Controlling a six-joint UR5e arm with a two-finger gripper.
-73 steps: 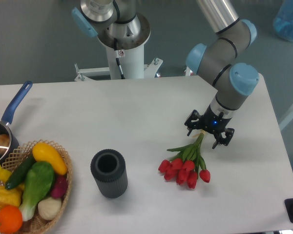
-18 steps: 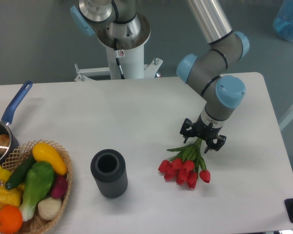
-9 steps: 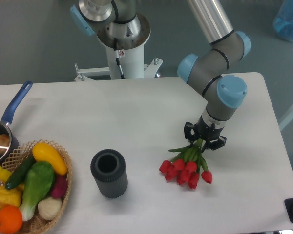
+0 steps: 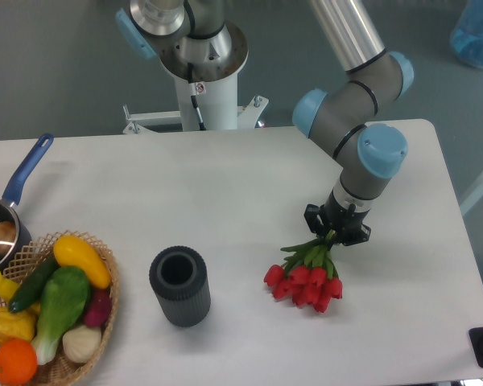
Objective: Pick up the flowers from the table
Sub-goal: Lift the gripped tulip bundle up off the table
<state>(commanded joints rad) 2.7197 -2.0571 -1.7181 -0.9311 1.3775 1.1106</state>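
Nearest you, at the left near corner of the bench [image 4: 225,181], sits a wicker basket [image 4: 105,310] of coloured vegetables. Just to its right stands a dark ribbed cylinder [image 4: 179,285], upright, open end up.

Right of the cylinder, well apart from it, you see the flowers [image 4: 307,276]: red tulip heads bunched toward the near side, green leaves and stems running up and away into the gripper [image 4: 336,229]. Whether the heads touch the bench or hang just above it, you cannot tell from this view.

The fingers are drawn in tight around the stem end of the flowers, with hardly any gap showing between them; the stems vanish between the black fingers directly under the wrist.

Farther left, a pan with a blue handle [image 4: 16,189] rests at the bench's left edge, just beyond the basket.

At the far edge, the arm's white base pedestal [image 4: 201,96] stands behind the bench.
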